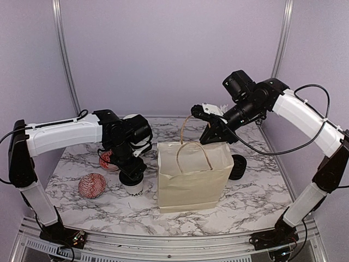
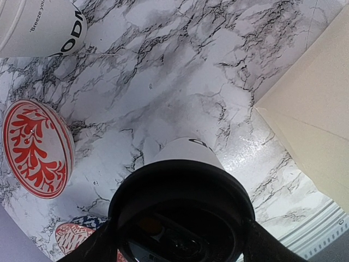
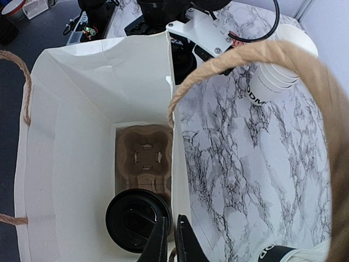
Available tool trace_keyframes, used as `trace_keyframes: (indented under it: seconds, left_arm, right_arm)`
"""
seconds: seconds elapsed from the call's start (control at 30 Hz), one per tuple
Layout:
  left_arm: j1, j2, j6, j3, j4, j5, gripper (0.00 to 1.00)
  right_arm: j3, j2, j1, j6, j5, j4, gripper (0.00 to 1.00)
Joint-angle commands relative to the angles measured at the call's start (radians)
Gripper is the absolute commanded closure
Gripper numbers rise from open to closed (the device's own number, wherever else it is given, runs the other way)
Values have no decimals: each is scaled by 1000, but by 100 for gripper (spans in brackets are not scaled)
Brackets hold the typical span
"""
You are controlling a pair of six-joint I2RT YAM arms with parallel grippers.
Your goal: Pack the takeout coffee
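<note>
One takeout coffee (image 3: 139, 219) already sits in the carrier (image 3: 144, 155) inside the paper bag (image 1: 188, 183) (right hand (image 3: 170, 243) pinching its rim). A second coffee (image 1: 134, 188) waits on the desk (image 1: 256, 194), frame left, with the left hand (image 2: 180, 240) spread around its lid.

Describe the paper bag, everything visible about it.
The paper bag is cream paper with twisted brown cord handles, standing upright and open-topped midway across the marble table. Inside, a brown pulp cup carrier lies on its floor with one black-lidded cup seated in it. The right gripper pinches the top edge of its far wall, and that side's handle arcs up past the gripper.
</note>
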Motion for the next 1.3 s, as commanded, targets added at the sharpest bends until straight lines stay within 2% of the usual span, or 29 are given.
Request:
trace_keyframes:
  seconds: [0.0,0.5,0.7,0.73,0.87,0.97,1.07,1.17,1.27]
  left_arm:
    - [2,4,8,-18,-28,18,21]
    - [2,-30,52,-59,-47,45,20]
    - [2,-29,56,-61,-68,49,27]
    - [2,-32,57,-54,-75,50,28]
    - [2,-55,56,1,-118,67,32]
    - [1,-101,48,54,-145,66,33]
    - [1,-161,22,113,-166,45,33]
    - [-1,-240,-7,187,-175,15,34]
    - [-3,-304,-29,286,-174,0,36]
  right_arm:
    - [13,-7,-8,11,-11,13,92]
    - [18,-6,-7,18,-5,16,90]
    - [19,-11,-8,19,-1,19,87]
    - [22,-11,-8,19,-3,18,85]
    - [40,-22,-7,11,-24,4,57]
    - [74,-35,-9,-7,-49,-18,44]
    - [99,-54,-13,-21,-58,-24,37]
    - [125,-61,-29,-24,-64,-34,34]
    - [178,-62,-98,-17,-111,-48,33]
